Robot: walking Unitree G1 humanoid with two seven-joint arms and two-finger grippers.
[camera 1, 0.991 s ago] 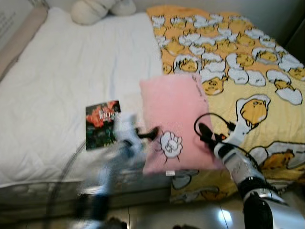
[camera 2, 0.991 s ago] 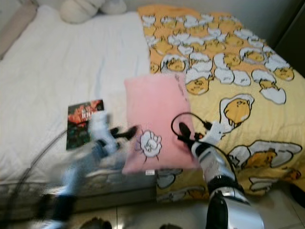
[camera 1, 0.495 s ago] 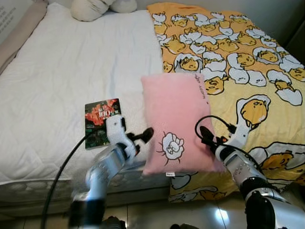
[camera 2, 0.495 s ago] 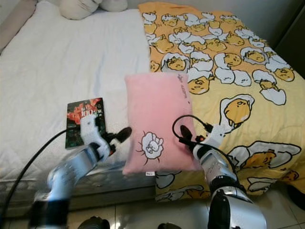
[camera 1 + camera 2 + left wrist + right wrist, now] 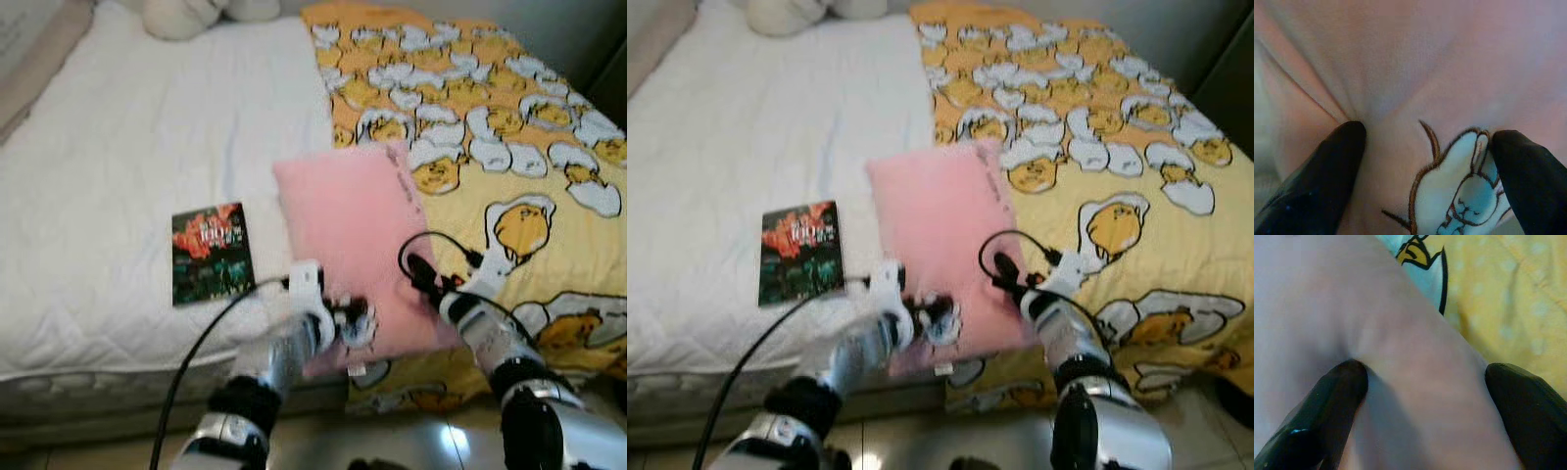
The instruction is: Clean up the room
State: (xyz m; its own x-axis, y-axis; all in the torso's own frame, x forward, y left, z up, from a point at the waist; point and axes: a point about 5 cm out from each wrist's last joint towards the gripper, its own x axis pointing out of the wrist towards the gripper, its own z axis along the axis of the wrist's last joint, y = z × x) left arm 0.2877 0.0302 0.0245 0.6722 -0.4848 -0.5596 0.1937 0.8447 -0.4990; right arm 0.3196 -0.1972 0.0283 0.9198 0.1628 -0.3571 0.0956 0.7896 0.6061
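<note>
A pink pillow (image 5: 353, 220) with a small white cartoon print lies on the bed, half on the white sheet, half on the yellow blanket. My left gripper (image 5: 348, 318) is on the pillow's near left corner, over the print. In the left wrist view its fingers (image 5: 1327, 176) dig into creased pink fabric (image 5: 1425, 58), spread wide. My right gripper (image 5: 416, 274) holds the pillow's near right edge. The right wrist view has the pink edge (image 5: 1327, 298) bulging between its fingers (image 5: 1332, 401). A dark book (image 5: 211, 253) with a red cover picture lies flat on the sheet, left of the pillow.
The bed's white sheet (image 5: 147, 137) covers its left half, and a yellow blanket (image 5: 490, 117) with egg cartoons covers the right. A white plush (image 5: 186, 15) sits at the head. A beige padded edge (image 5: 29, 69) runs along the far left. Tiled floor (image 5: 392, 441) lies before the bed.
My left arm has swung right, from beside the book onto the pillow's near left corner. The pillow has shifted a little leftward. My right gripper has stayed at the pillow's right edge.
</note>
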